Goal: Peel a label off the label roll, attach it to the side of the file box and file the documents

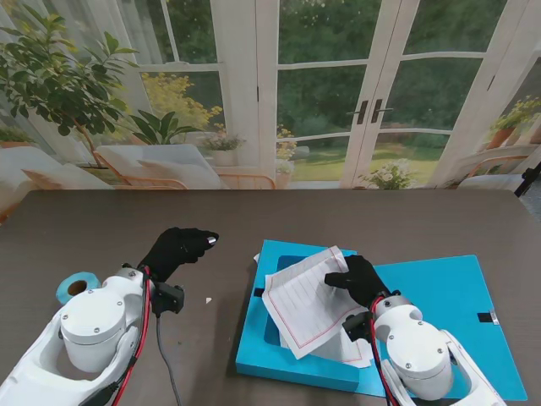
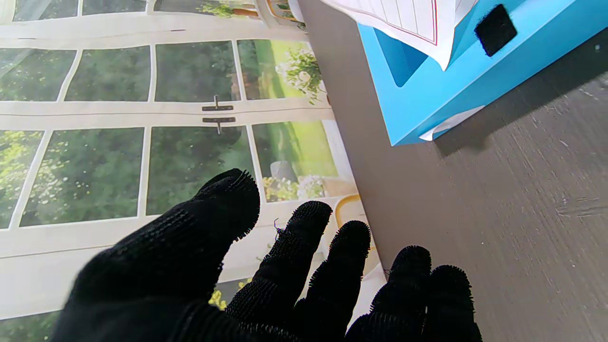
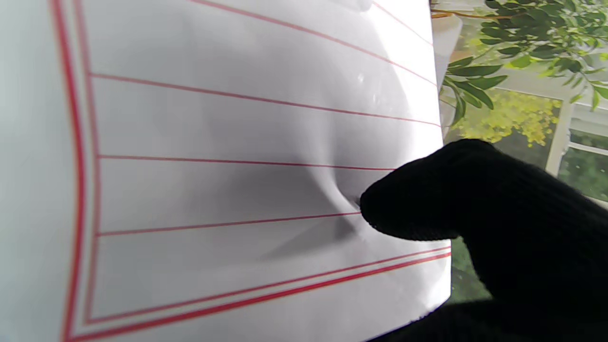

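- Pinching the lined documents point(image 1: 308, 300) with my right hand point(image 1: 359, 279), I risk creasing them: the right wrist view shows the sheet point(image 3: 247, 156) dimpled where one fingertip point(image 3: 403, 199) presses in, so more squeeze or a sideways drag would likely fold or tear it.
- The sheets lie skewed over the open tray of the blue file box point(image 1: 439, 296), one corner lying over the box's left rim; pushing them down as they sit would, I judge, buckle them against the wall and leave them outside the recess.
- A white tab point(image 2: 451, 124) curls off the box's lower corner in the left wrist view. If that is the label, it looks poorly stuck and could peel away; I cannot tell for sure.
- My left hand point(image 1: 177, 248) hovers over the table point(image 1: 101, 220) left of the box, fingers point(image 2: 299, 247) spread and released, grasping nothing.
- The label roll point(image 1: 78, 286) rests near the table's left edge, beside my left forearm; a careless swing could knock it off.
- My right arm reaches in from the table's near edge, wrist low over the box.
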Controlling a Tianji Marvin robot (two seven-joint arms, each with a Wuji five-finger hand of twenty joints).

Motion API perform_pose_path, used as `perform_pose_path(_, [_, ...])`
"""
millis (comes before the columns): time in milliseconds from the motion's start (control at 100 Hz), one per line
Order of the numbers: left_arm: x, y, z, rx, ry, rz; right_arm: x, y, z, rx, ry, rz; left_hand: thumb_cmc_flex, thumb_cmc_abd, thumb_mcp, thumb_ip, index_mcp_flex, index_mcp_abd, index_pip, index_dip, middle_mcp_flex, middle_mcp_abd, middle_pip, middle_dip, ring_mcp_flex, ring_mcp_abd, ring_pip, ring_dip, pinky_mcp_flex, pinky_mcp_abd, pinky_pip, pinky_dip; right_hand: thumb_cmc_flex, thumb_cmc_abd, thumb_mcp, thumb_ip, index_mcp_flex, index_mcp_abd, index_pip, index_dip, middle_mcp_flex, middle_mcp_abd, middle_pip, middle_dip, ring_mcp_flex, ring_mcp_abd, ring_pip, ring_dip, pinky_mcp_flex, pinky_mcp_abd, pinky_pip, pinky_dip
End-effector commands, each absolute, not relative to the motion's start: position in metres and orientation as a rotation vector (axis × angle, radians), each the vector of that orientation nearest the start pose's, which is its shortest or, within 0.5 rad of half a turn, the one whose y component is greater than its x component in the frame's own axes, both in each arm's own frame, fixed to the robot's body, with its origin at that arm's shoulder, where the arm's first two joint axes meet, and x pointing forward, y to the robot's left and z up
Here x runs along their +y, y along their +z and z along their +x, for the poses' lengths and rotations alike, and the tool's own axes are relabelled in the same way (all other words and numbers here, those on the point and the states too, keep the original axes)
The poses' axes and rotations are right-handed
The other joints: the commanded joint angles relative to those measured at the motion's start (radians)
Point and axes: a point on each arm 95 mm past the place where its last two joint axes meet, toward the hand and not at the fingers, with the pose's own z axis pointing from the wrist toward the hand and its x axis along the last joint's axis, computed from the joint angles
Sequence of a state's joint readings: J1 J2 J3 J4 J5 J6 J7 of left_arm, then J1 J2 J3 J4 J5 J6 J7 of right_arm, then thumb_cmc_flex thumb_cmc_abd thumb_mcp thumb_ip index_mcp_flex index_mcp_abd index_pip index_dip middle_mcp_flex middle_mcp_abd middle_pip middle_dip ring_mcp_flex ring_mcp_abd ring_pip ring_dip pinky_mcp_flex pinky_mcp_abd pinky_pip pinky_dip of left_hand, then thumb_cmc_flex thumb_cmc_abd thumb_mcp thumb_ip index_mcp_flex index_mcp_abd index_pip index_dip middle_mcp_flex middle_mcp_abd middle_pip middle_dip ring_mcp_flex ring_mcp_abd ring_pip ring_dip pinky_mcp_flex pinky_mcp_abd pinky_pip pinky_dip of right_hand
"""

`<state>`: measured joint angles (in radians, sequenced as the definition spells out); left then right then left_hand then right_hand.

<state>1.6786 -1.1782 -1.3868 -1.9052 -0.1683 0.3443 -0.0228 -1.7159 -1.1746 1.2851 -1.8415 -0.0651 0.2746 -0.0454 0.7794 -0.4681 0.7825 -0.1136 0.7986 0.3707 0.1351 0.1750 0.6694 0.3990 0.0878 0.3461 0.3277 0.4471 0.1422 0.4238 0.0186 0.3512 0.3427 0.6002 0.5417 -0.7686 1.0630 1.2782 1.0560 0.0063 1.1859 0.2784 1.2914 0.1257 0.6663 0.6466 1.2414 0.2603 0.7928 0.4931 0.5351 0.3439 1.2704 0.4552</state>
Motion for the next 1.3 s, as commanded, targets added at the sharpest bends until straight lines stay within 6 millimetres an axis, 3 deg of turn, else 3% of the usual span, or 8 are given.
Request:
perform_pose_path(0, [-0.001, -0.263, 0.379, 0.551, -2.009, -2.418, 0.018, -0.312, 0.365, -0.816, -1.987, -2.468, -0.026, 0.020, -0.025, 0.027, -0.003, -0.027, 0.003, -0.003, -0.019, -0.023, 0.003, -0.012, -0.022, -0.013, -0.019, -0.003, 0.035, -0.043, -0.086, 0.036, 0.014, 0.033, 0.017, 0.035, 0.021, -0.063, 0.046, 0.011, 0.005, -0.023, 0.021, 0.013, 0.043, -0.005, 0.003, 0.008, 0.033, -0.015, 0.032, -0.003])
perform_pose_path(390, [0.000, -0.262, 0.376, 0.555, -2.006, -2.432, 0.009, -0.322, 0.369, -0.906, -1.970, -2.605, -0.023, 0.029, -0.033, 0.026, 0.011, -0.024, 0.011, 0.003, -0.020, -0.010, 0.003, -0.011, -0.018, -0.015, -0.029, -0.002, 0.030, -0.047, -0.104, 0.083, 0.014, 0.033, 0.014, 0.033, 0.016, -0.072, 0.052, 0.009, 0.001, -0.027, 0.026, 0.009, 0.038, -0.009, 0.001, 0.010, 0.028, -0.025, 0.033, -0.002])
perform_pose_path(640, [0.001, -0.262, 0.376, 0.555, -1.999, -2.425, 0.006, -0.327, 0.368, -0.933, -1.922, -2.712, -0.022, 0.039, -0.045, 0.026, 0.000, -0.022, 0.003, 0.002, -0.059, -0.020, -0.006, -0.014, -0.042, -0.032, -0.042, -0.003, 0.011, -0.074, -0.119, 0.091, 0.014, 0.033, 0.015, 0.034, 0.015, -0.070, 0.056, 0.007, -0.001, -0.025, 0.029, 0.008, 0.037, -0.011, 0.003, 0.012, 0.027, -0.026, 0.035, -0.002])
perform_pose_path(1290, [0.002, -0.265, 0.374, 0.533, -2.020, -2.426, 0.005, -0.335, 0.379, -0.965, -1.765, -2.979, -0.014, 0.049, -0.066, 0.029, 0.001, -0.019, 0.002, 0.005, -0.062, -0.012, -0.003, -0.014, -0.047, -0.031, -0.052, 0.001, 0.004, -0.076, -0.131, 0.104, 0.012, 0.032, 0.010, 0.031, 0.012, -0.079, 0.068, -0.003, 0.000, -0.030, 0.041, -0.003, 0.042, -0.019, 0.008, 0.014, 0.035, -0.035, 0.042, -0.010])
